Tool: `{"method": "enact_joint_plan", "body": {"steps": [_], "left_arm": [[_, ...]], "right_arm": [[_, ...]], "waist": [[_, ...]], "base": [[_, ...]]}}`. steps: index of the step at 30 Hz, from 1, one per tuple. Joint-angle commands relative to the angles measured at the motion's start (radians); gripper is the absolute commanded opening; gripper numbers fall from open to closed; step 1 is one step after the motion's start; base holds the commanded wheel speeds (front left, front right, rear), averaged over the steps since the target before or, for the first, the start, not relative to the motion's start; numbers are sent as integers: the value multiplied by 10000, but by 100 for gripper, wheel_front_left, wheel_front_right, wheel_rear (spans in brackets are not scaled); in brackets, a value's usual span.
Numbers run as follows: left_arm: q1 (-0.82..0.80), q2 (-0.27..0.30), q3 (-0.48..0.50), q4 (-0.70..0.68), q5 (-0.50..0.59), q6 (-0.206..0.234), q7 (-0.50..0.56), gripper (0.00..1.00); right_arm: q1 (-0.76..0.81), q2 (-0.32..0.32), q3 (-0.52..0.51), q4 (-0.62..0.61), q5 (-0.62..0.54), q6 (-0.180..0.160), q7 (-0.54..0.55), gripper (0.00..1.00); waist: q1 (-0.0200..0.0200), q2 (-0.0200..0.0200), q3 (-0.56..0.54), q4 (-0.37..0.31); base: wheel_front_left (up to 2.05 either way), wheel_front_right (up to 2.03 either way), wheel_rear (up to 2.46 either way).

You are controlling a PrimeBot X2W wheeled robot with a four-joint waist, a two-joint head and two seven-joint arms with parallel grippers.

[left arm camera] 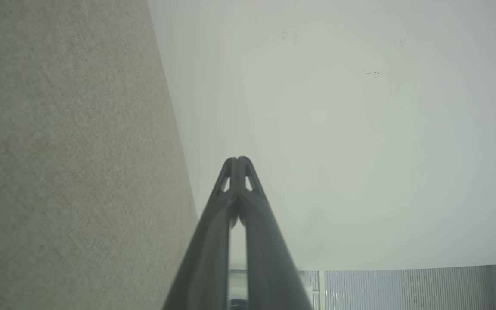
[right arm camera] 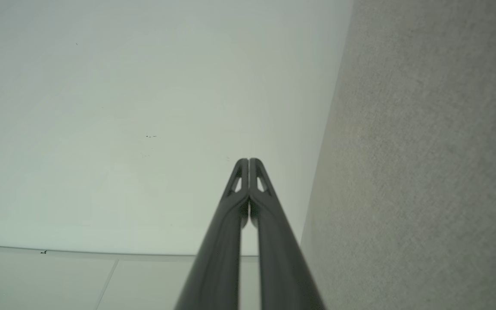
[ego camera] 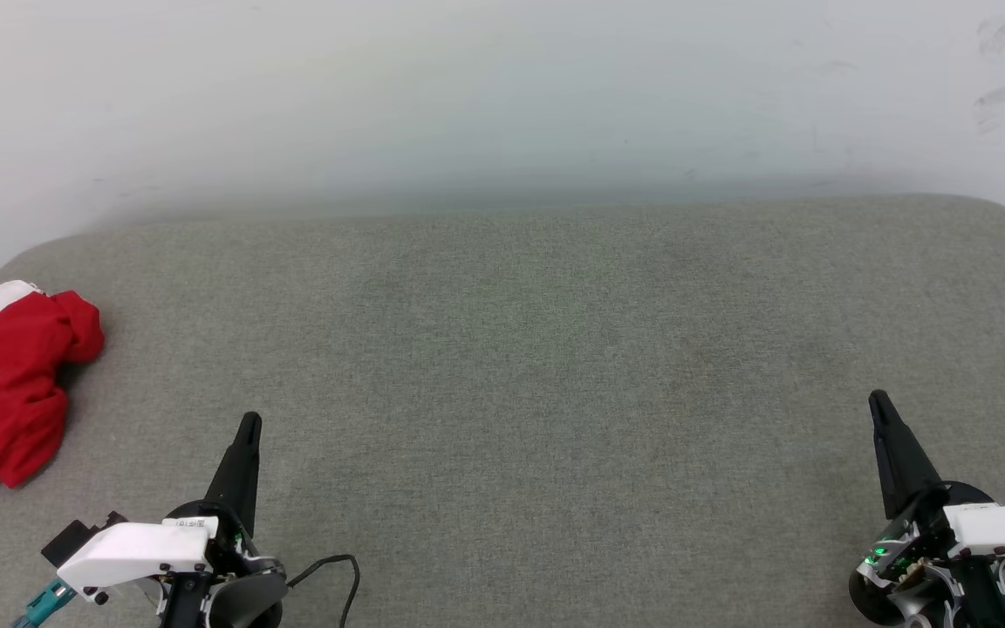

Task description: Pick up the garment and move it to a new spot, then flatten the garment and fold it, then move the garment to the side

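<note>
**Garment** (ego camera: 5, 384): a crumpled red heap with white sleeve cloth at its upper and lower edges. It lies at the far left of the grey cushion (ego camera: 520, 366) and is partly cut off by the left edge of the head view. Any lettering is lost in the folds.

**Left gripper** (ego camera: 249, 423): at the lower left, the nearer of the two to the garment yet apart from it, with bare cushion between. Its fingers are pressed together at the tips and hold nothing; the left wrist view shows the same.

**Right gripper** (ego camera: 879, 401): at the lower right, well apart from the garment. Its fingers are likewise closed tip to tip on nothing.

**Surroundings:** both grippers point toward the white wall (ego camera: 502, 96) behind the cushion.
- A black cable (ego camera: 341, 571) loops out just beside the left wrist.
- A teal plug (ego camera: 38, 602) juts from that wrist's outer side.
- Faint scuffs (ego camera: 1004, 78) mark the wall at the upper right.
</note>
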Motion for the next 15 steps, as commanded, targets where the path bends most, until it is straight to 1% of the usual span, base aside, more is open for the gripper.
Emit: {"method": "enact_joint_plan", "body": {"steps": [1, 15], "left_arm": [[-95, -9, 36, 6, 30, -19, 32, 0], [-95, -8, 35, 6, 31, -19, 32, 0]], "right_arm": [[-115, 32, -9, 9, -59, -1, 22, 0], [-116, 33, -10, 9, -59, 0, 22, 0]], "waist": [[0, -1, 0, 0], [0, -1, 0, 0]], "base": [[0, 0, 0], [0, 0, 0]]}}
